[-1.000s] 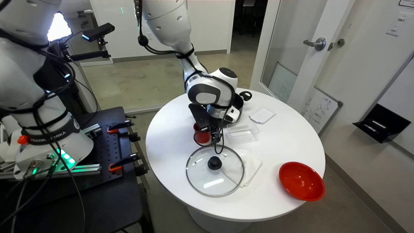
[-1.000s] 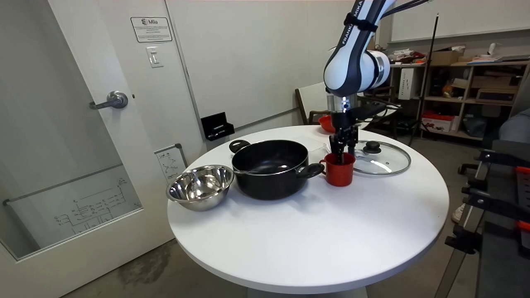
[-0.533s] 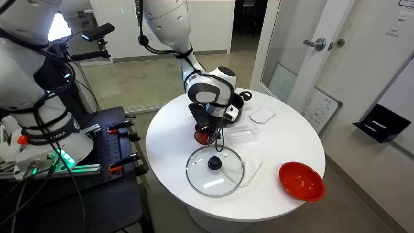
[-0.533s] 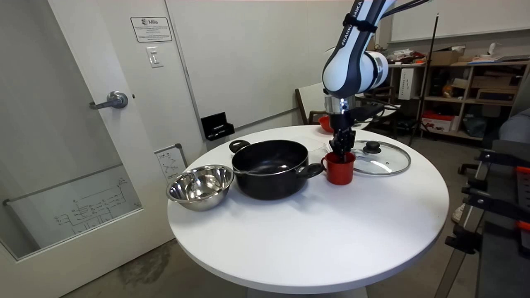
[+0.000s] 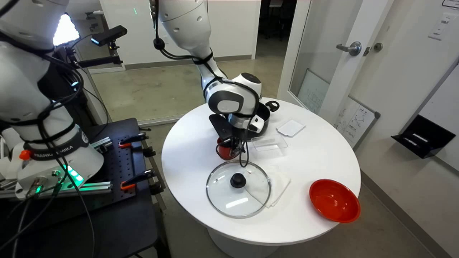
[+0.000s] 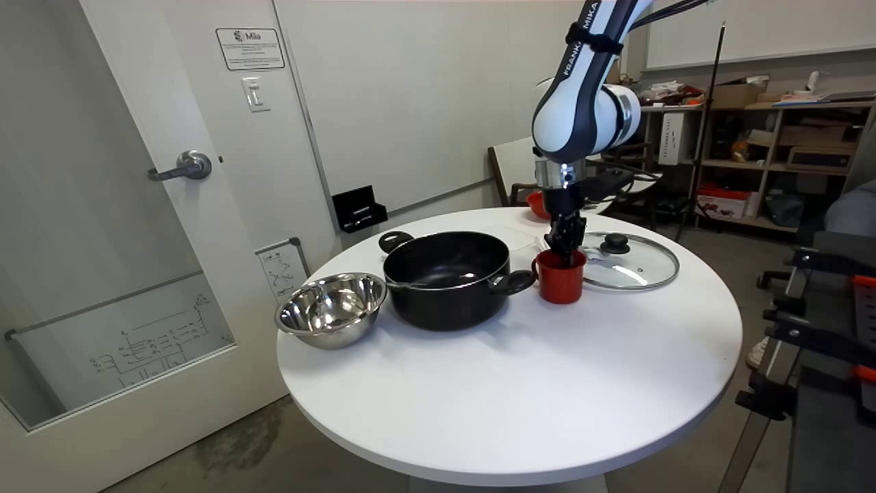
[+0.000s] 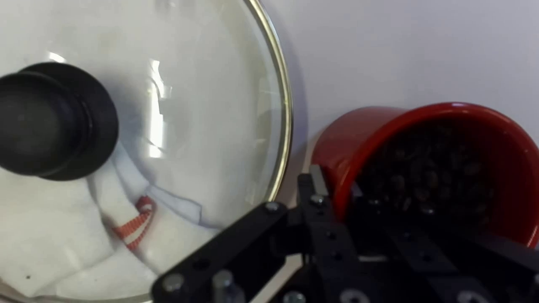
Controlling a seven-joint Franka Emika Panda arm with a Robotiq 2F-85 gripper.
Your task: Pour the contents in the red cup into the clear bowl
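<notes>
The red cup stands upright beside the pot handle; in the wrist view its mouth shows dark small pieces inside. My gripper points down and is shut on the near wall of the cup, one finger outside the rim and the other inside. Much of the cup is covered by the gripper in an exterior view. Whether its base touches the table cannot be told. The clear bowl, a see-through rectangular dish, sits to the right of my gripper in that view.
A glass lid with a black knob lies close to the cup, partly over a white cloth. The black pot and a steel bowl stand nearby. A wide red bowl is near the table edge, and a white tray lies behind the dish.
The fingers, apart a second ago, have come together on the cup's wall. Arm and cup have shifted slightly, the cup sitting a little higher in an exterior view.
</notes>
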